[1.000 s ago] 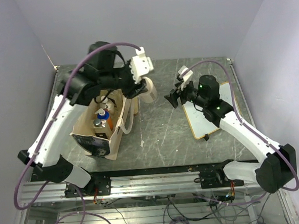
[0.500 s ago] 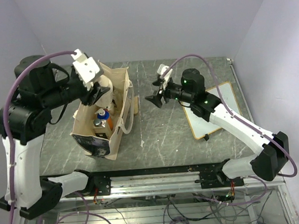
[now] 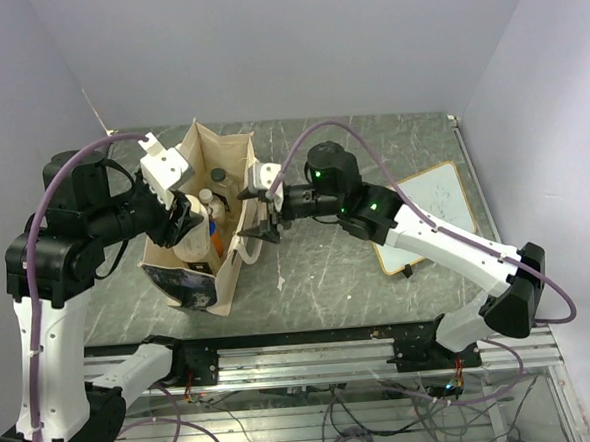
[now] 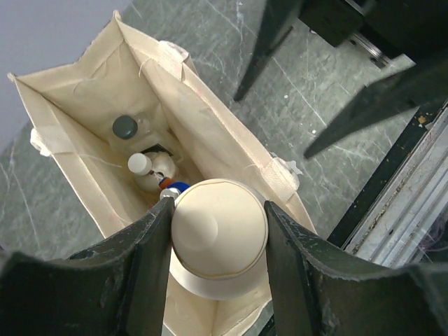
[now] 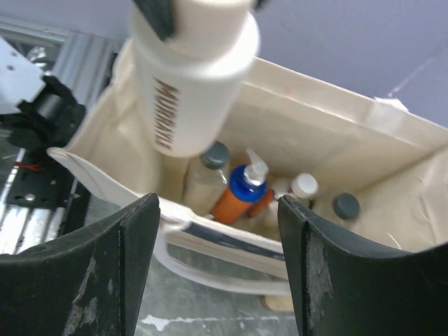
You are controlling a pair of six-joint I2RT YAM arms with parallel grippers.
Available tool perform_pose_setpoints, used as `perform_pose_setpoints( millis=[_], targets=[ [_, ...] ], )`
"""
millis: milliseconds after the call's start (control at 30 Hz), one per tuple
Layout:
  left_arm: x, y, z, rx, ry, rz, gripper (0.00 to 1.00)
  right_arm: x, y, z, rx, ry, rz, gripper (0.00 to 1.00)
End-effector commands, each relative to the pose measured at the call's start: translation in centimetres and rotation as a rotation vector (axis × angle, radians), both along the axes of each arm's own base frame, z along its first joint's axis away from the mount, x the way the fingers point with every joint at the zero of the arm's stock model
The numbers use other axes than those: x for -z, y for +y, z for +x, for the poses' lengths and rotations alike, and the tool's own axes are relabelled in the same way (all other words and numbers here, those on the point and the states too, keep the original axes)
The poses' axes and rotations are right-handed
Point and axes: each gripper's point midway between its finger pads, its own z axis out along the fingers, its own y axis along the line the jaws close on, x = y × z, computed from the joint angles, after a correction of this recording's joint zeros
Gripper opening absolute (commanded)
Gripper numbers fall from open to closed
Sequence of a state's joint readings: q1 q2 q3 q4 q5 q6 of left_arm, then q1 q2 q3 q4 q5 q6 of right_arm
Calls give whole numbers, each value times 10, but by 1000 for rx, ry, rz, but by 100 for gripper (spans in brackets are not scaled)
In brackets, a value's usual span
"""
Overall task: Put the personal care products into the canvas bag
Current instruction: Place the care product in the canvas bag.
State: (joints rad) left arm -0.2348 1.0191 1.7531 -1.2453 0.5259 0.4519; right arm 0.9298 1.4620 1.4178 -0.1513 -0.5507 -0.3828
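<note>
Directly above the open mouth of the beige canvas tote bag (image 3: 193,283), a cream wide-lidded plastic bottle (image 5: 192,77) hangs clamped in the left pincer (image 4: 218,232).
The right pincer (image 5: 217,203) stands wide at the bag's rim, gripping nothing; inside the bag sit a blue-and-orange pump bottle (image 5: 241,189) and 2 clear dark-capped bottles (image 5: 213,159).

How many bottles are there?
5. The left gripper holds the cream bottle over the canvas bag. Inside stand two dark-capped bottles, the blue-and-orange bottle and a white-capped bottle. More could hide underneath.
</note>
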Motion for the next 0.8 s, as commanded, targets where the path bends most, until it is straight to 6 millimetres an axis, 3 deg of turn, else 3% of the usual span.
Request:
perform_pose_setpoints(
  millis=[0,133,233,467,633,767],
  targets=[
    [-29,-2,0,2,-116,-77,7,-6,17,-32,-79,34,-11,66],
    [-24,3,1,-37,-107,-96,7,-10,28,-49,-80,66,28,66],
    [-21,5,3,-60,-95,-108,7,-16,34,-46,-27,109,62,65],
    [-5,8,11,-88,-29,-93,7,-18,30,-16,137,143,53,65],
    [-3,11,14,-130,-18,-103,7,-30,6,21,282,144,47,65],
    [9,21,18,-177,2,-55,7,-39,-17,38,311,68,58,65]
  ],
)
